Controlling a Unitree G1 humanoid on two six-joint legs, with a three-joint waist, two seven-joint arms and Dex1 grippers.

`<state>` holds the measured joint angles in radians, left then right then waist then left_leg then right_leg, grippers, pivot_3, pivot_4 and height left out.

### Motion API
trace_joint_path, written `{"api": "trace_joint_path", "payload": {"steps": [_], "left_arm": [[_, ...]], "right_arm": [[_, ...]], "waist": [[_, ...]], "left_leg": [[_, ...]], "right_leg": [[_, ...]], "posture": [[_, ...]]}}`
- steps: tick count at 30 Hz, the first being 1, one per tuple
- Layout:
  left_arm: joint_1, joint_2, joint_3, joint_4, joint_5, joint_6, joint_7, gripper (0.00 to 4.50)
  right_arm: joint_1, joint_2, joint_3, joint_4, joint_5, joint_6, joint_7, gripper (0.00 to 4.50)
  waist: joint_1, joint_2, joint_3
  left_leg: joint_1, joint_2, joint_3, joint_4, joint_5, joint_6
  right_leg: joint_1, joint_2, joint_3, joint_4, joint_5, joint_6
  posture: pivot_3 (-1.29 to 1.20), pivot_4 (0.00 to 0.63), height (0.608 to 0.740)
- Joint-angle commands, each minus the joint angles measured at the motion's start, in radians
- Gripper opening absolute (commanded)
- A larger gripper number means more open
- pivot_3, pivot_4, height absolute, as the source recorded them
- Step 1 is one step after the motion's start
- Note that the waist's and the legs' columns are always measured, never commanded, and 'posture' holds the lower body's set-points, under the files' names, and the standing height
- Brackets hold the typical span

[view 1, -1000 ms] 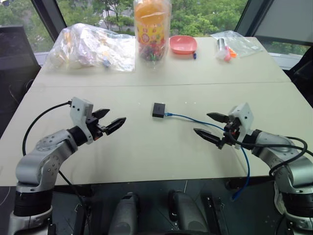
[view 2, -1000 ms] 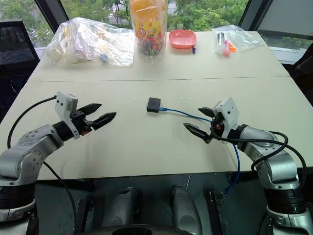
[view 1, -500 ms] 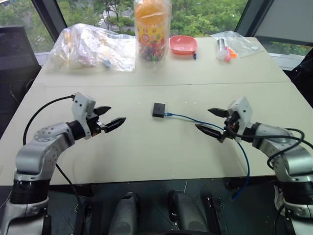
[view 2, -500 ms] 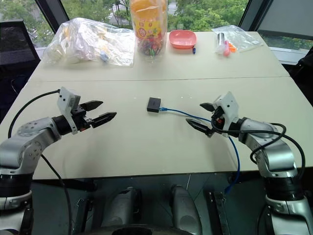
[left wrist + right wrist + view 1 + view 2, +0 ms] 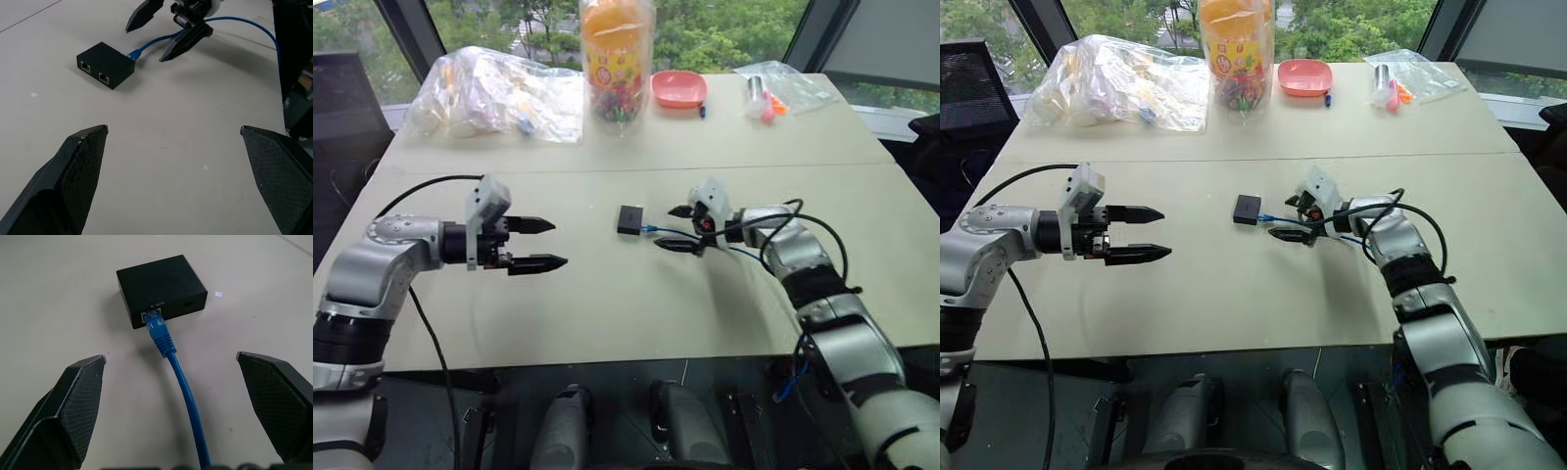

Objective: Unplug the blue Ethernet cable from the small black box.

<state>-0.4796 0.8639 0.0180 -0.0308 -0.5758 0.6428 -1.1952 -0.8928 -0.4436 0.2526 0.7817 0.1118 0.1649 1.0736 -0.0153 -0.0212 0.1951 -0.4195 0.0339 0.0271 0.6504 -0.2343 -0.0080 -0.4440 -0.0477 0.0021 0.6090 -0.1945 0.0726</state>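
The small black box (image 5: 629, 219) lies flat near the middle of the beige table (image 5: 607, 304). The blue Ethernet cable (image 5: 177, 369) is plugged into the box's side by its blue plug (image 5: 159, 328) and trails off to the right. My right gripper (image 5: 667, 227) is open just right of the box, one finger on each side of the cable close to the plug, touching nothing. Well to the left of the box, my left gripper (image 5: 558, 244) is open and empty, pointing toward it. The left wrist view shows two free ports on the box (image 5: 105, 64).
Along the table's far edge stand a clear plastic bag (image 5: 494, 93), a tall jar of sweets (image 5: 617, 59), a pink bowl (image 5: 680, 89) and a small bag of items (image 5: 773, 90). Bare tabletop lies between my grippers and the front edge.
My right gripper has swung forward and left, from the table's right side to the cable just beside the box. My left gripper has turned at the wrist and stayed about where it was.
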Motion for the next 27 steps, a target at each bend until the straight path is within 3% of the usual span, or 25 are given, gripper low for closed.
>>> {"api": "trace_joint_path", "payload": {"steps": [1,4,7,14,18,21,27], "left_arm": [[0.016,0.018,0.061,-0.05,-0.013,-0.002,0.018,4.48],[0.041,0.01,0.087,-0.085,-0.026,0.014,0.045,4.48],[0.063,0.003,0.096,-0.11,-0.03,0.022,0.063,4.5],[0.07,-0.02,0.088,-0.059,-0.013,0.004,0.091,4.5],[-0.026,-0.085,0.079,0.074,0.0,-0.023,0.107,4.5],[-0.208,-0.22,0.173,0.306,-0.149,0.092,0.109,4.5],[-0.409,-0.308,0.104,0.675,-0.033,-0.016,-0.015,4.5]], "right_arm": [[-0.067,0.034,0.008,0.136,-0.051,-0.097,0.039,4.5],[-0.119,0.073,0.0,0.254,-0.086,-0.167,0.016,4.5],[-0.152,0.106,-0.012,0.326,-0.106,-0.237,0.013,3.63],[-0.151,0.132,-0.008,0.37,-0.17,-0.351,-0.006,0.02],[-0.132,0.098,-0.007,0.301,-0.223,-0.459,-0.107,0.02],[-0.098,0.055,-0.027,0.152,-0.292,-0.639,-0.322,0.02],[0.032,-0.003,-0.062,-0.159,-0.291,-0.677,-0.384,0.02]], "waist": [[-0.002,0.0,0.0],[-0.007,0.0,0.0],[-0.009,0.0,0.0],[-0.025,0.0,0.0],[-0.023,0.0,0.0],[-0.005,0.0,0.0],[-0.016,0.0,0.0]], "left_leg": [[0.0,0.0,0.0,0.0,0.0,0.0],[0.002,0.0,0.0,0.0,0.0,0.0],[0.006,0.0,0.001,0.0,0.0,0.0],[0.011,0.0,0.001,-0.002,0.0,0.0],[0.012,0.0,0.001,-0.001,0.001,-0.001],[0.011,-0.001,0.001,0.0,0.003,-0.004],[0.01,-0.001,0.003,-0.003,0.003,-0.005]], "right_leg": [[0.0,0.0,0.0,0.001,0.0,0.0],[0.0,0.0,0.001,0.002,0.0,0.0],[0.001,0.001,0.002,0.005,0.0,0.0],[0.004,0.001,0.003,0.007,0.0,0.0],[0.005,0.001,0.003,0.008,0.0,0.0],[0.005,0.0,0.003,0.008,0.0,0.0],[0.004,0.001,0.005,0.007,0.002,0.006]], "posture": [[0.0,0.15,0.74],[0.0,0.15,0.74],[0.0,0.15,0.74],[0.0,0.15,0.74],[0.0,0.15,0.74],[0.0,0.15,0.74],[0.0,0.15,0.74]]}}
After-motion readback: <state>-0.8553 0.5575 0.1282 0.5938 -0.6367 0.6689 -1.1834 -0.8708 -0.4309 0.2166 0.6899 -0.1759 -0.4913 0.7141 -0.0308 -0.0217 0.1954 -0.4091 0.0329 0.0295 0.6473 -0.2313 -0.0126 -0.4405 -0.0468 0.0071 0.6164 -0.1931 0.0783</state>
